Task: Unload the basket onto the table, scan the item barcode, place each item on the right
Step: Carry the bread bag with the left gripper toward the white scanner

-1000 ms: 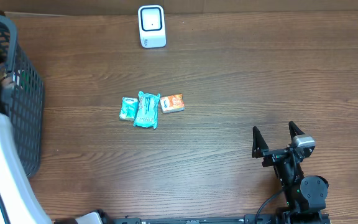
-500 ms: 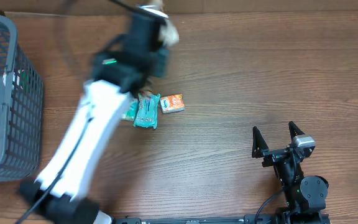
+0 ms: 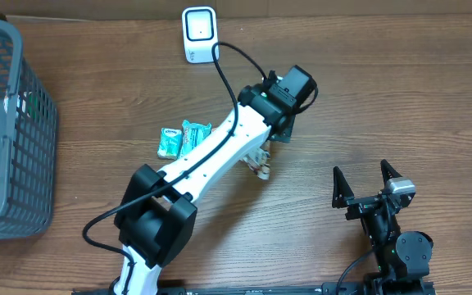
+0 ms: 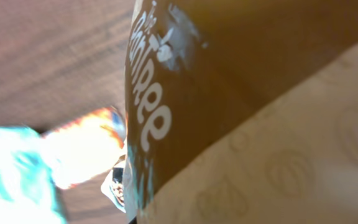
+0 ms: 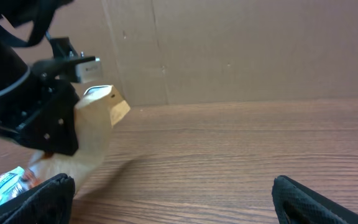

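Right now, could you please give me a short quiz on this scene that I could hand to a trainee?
1. True or false: the right gripper holds a packet.
2. What is the left gripper shut on? A) nothing B) the tan-and-brown paper pouch C) the right gripper
3. Fill in: the grey plastic mesh basket sits on the robot's ___ side.
Key: 1 false; 2 B; 3 left.

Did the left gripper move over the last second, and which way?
Yes. The left gripper swung right from the basket side, past the scanner, and now hangs right of the teal packets, shut on a brown packet.
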You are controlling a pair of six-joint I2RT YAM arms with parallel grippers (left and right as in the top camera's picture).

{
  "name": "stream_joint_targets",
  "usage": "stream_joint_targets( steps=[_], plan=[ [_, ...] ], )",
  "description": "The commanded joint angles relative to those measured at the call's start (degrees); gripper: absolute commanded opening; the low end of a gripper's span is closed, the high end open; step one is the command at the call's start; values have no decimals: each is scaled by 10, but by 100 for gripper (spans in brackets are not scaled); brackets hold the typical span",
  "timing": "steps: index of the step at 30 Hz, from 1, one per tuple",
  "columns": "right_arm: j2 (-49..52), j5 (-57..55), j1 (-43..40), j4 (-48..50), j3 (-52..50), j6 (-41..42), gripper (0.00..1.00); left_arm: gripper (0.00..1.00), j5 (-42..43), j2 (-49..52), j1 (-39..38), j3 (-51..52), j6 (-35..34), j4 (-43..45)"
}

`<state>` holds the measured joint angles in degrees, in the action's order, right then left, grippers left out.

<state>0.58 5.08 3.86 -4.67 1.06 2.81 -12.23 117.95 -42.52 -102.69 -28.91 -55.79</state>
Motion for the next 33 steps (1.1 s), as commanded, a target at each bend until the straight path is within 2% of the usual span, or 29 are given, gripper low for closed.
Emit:
stream_joint_targets(
  steps=[1, 4, 7, 18, 22, 26, 28, 30, 31, 32, 33],
  plan=[
    [-3, -5, 3, 2, -6, 2, 100, 4, 18, 8, -15, -5, -180, -1],
    [-3, -5, 3, 2, -6, 2, 100, 5, 17, 8, -19, -5, -280, -1],
    [-3, -5, 3, 2, -6, 2, 100, 5, -8, 8, -19, -5, -317, -1],
    [-3, -5, 3, 2, -6, 2, 100, 4, -79, 8, -17, -5, -319, -1],
    [-3, -5, 3, 2, -6, 2, 100, 4, -103, 8, -17, -5, -301, -9],
    [-3, -5, 3, 2, -6, 2, 100, 6, -107, 8, -17, -5, -297, -28],
    [-3, -5, 3, 2, -6, 2, 100, 16, -107, 8, -17, -4, -292, -35],
    [-3, -5, 3, 2, -6, 2, 100, 73, -106, 8, -17, -4, -273, -37],
    [-3, -5, 3, 2, -6, 2, 100, 95, -106, 8, -17, -4, -265, -36],
    [-3, -5, 3, 2, -6, 2, 100, 100, -107, 8, -17, -4, -252, -34],
    [-3, -5, 3, 2, -6, 2, 100, 100, -107, 8, -17, -4, -233, -31]
  ],
)
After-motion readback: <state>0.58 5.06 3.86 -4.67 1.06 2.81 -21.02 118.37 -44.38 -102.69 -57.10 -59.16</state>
